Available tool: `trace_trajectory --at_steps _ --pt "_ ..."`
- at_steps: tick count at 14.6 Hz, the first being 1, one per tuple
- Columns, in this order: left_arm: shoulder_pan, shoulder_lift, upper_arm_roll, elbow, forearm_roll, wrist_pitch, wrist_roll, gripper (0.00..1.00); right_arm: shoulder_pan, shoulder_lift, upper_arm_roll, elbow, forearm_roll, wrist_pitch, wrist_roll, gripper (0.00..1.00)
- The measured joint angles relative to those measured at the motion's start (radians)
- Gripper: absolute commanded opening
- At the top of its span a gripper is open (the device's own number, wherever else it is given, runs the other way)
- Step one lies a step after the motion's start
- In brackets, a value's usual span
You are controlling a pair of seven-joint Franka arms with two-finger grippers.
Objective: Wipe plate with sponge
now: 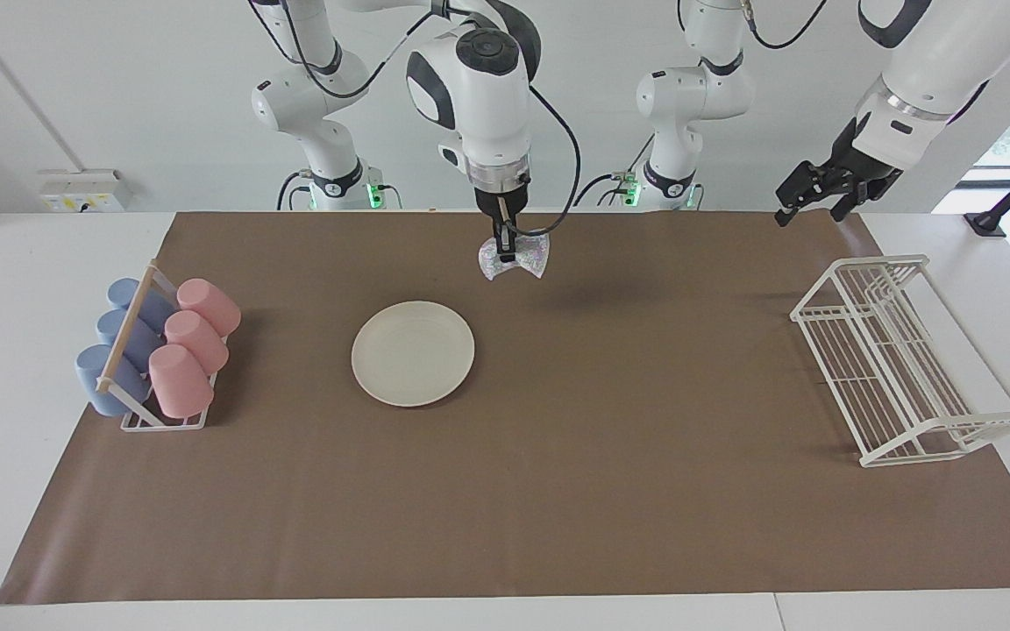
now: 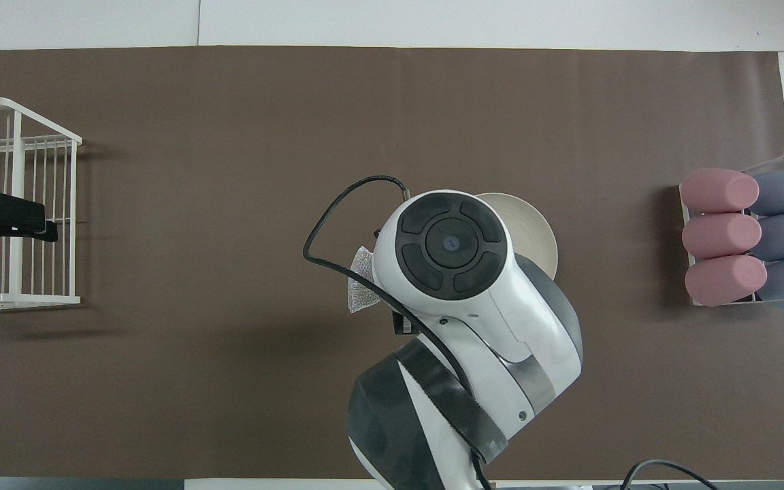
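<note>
1. Silvery mesh, the sponge (image 1: 514,257), hangs pinched in the right gripper (image 1: 503,247), up in the air over bare brown mat beside the plate (image 1: 413,353); no wiping looks begun, so lowering and rubbing remain.
2. Going left to right in the facing view: one cup rack (image 1: 159,421) with three blue cups (image 1: 124,337) and three pink cups (image 1: 194,346), one plate, one sponge, one wire dish rack (image 1: 904,359).
3. Over that rack's end the left gripper (image 1: 825,197) moves, jaws spread and holding nothing.
</note>
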Motion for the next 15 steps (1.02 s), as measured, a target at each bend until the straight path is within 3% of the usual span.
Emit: trace_trajectory --at_steps 4,8,15 --pt "0.0 -0.029 -0.001 -0.102 -0.277 0.047 -0.001 1.0 -0.021 0.0 -0.006 0.005 0.0 0.0 0.0 0.0" --pt "-0.069 -0.095 -0.008 -0.335 -0.569 0.281 0.002 1.0 -0.021 0.0 -0.005 0.005 0.0 0.0 0.0 0.0" --pt "-0.207 -0.094 -0.011 -0.538 -0.991 0.472 0.266 1.0 -0.022 0.0 -0.006 0.006 0.0 0.0 0.0 0.0"
